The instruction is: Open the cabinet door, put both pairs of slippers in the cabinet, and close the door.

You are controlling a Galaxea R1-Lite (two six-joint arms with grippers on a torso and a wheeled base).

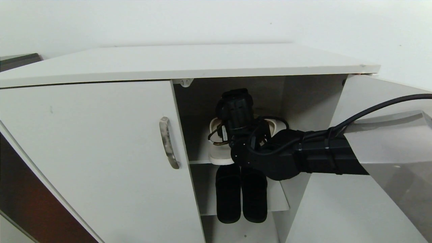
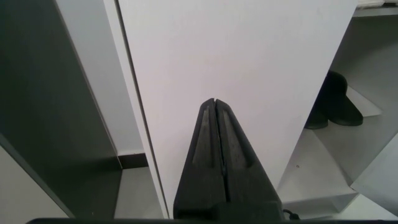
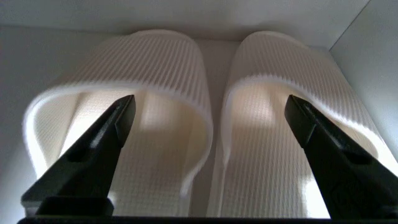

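Note:
The white cabinet (image 1: 175,62) has its right door (image 1: 341,209) swung open and its left door (image 1: 84,152) closed. A pair of white ribbed slippers (image 3: 168,68) lies side by side on the upper shelf, its heel end showing in the head view (image 1: 219,157). My right arm's wrist (image 1: 238,114) is inside that compartment. My right gripper (image 3: 210,107) is open just behind the pair, one fingertip over each slipper's heel. A black pair (image 1: 241,195) rests on the lower shelf (image 1: 280,200). My left gripper (image 2: 214,104) is shut and empty, facing the closed left door (image 2: 236,56).
A curved metal handle (image 1: 167,141) sits on the closed left door. The open right door stands close beside my right forearm. The black slippers (image 2: 336,102) overhang their shelf's front edge. A dark panel (image 1: 20,60) stands at the cabinet's far left.

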